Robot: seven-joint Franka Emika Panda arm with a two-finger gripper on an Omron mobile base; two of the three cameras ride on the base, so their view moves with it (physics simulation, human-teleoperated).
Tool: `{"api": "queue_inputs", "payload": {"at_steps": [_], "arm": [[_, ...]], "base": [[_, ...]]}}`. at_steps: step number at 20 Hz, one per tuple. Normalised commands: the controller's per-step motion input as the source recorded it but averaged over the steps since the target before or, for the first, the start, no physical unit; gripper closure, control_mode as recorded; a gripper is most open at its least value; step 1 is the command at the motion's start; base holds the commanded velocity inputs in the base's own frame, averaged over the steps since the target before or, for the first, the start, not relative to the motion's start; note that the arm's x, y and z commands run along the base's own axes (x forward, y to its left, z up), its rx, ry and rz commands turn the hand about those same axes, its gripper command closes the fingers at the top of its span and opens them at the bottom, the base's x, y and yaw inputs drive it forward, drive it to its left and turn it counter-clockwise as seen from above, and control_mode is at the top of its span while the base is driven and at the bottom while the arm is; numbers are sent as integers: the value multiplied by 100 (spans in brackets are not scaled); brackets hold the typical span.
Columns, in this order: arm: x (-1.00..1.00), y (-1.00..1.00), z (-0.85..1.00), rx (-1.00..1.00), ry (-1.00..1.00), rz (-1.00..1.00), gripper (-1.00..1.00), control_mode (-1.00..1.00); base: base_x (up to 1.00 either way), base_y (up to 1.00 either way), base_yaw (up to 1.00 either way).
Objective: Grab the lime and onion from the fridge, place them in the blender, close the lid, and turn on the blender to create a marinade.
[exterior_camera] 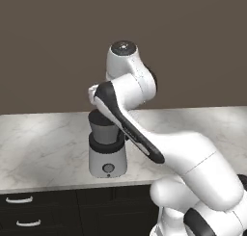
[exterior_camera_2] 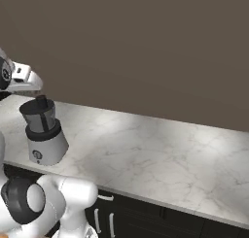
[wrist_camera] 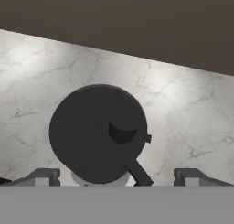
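While the arm leans over the marble counter [exterior_camera_2: 160, 149], the gripper [wrist_camera: 117, 175] hangs straight above the blender [exterior_camera: 107, 150] with its jaws spread wide and nothing between them. From the hand camera, the black lid [wrist_camera: 97, 132] sits on the jar, its little knob [wrist_camera: 122, 130] just off centre, right between and ahead of the two fingertips [wrist_camera: 45, 176], not touching either.
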Motion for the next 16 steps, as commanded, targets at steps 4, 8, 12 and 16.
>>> {"api": "queue_inputs", "payload": {"at_steps": [4,8,12,16], "arm": [[-100,3,-6,0,-43,-19,-100,-100],[-100,0,-37,5,-31,-30,-100,-100],[-97,0,-51,11,-23,-37,-100,-100],[-60,0,-59,8,-12,-44,-100,-100]], "base": [[0,0,0],[0,0,0],[0,0,0],[0,0,0]]}}
